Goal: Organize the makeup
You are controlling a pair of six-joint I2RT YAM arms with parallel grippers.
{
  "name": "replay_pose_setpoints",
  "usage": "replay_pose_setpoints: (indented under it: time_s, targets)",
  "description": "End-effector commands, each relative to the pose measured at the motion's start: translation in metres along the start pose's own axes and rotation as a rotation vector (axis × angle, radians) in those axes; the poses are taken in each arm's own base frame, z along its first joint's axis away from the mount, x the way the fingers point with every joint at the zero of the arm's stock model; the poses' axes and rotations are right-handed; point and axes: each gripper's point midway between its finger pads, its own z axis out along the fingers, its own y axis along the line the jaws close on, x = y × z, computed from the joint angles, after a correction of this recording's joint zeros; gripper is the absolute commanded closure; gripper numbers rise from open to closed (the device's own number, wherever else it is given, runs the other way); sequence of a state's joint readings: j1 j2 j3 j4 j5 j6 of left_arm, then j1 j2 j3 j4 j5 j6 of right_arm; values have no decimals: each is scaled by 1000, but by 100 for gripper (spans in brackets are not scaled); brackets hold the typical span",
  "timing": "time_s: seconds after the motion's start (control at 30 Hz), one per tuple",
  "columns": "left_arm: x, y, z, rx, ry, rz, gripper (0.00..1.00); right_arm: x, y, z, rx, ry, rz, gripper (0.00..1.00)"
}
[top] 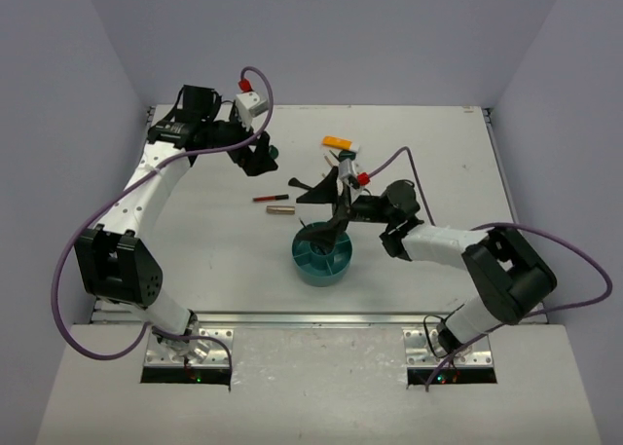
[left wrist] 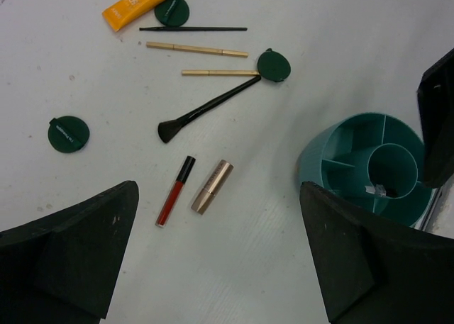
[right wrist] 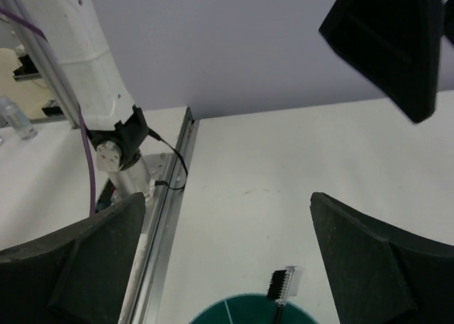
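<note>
my left tool (top: 261,158) hangs released over the white bench (left wrist: 234,281), nothing in its grasp. under it a red lip pencil (left wrist: 174,191) and a gold tube (left wrist: 211,187) lie side by side, near a black fan brush (left wrist: 206,110), tan pencils (left wrist: 197,49) and dark green round compacts (left wrist: 69,134). my right tool (right wrist: 227,200) gapes empty above the teal round divided bowl (right wrist: 241,311), where a small black-bristled brush (right wrist: 281,285) stands.

Makeup (left wrist: 207,107) lies flat, scattered nr teal bowl (left wrist: 312,169).
</note>
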State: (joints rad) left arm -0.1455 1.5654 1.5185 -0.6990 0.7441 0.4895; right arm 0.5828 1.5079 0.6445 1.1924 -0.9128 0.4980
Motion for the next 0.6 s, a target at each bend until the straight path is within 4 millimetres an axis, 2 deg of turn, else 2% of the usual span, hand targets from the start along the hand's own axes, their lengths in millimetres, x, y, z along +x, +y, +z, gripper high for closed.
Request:
replay_pose_setpoints:
  time_s: [0.0,0.03,0.07,0.1,0.13,0.2,0.23,0.3,0.37,0.4,0.5,0.53,0.57]
  targets:
    - [-28,9,-10,-71,-60,29,3,-81,-40,-15,132,-15,57,1]
    - [-28,15,-11,-98,-61,15,2,-93,-56,-24,205,9,121,1]
    - [-26,23,-12,-135,-52,-8,2,-99,-84,-35,359,74,219,1]
    - [-22,31,-12,-176,-40,-28,2,-95,-110,-49,515,169,236,1]
    - [-19,39,-13,-215,-27,-43,2,-89,-132,-64,630,274,172,1]
    - [-9,54,-15,-286,5,-71,2,-76,-162,-91,814,388,195,4]
    - [-3,63,-16,-327,27,-85,2,-80,-176,-108,912,419,208,10]
    - [7,72,-17,-366,52,-95,2,-51,-207,-126,997,516,255,19]
    - [13,77,-17,-387,68,-101,2,-31,-229,-139,1063,590,299,30]
    - [16,77,-17,-391,75,-101,1,-31,-236,-142,1087,608,311,32]
    - [24,79,-16,-394,89,-101,1,5,-261,-151,1120,696,353,32]
    - [27,79,-15,-395,97,-104,0,26,-269,-151,1110,733,386,32]
    - [30,81,-14,-397,105,-106,0,31,-275,-150,1105,746,395,33]
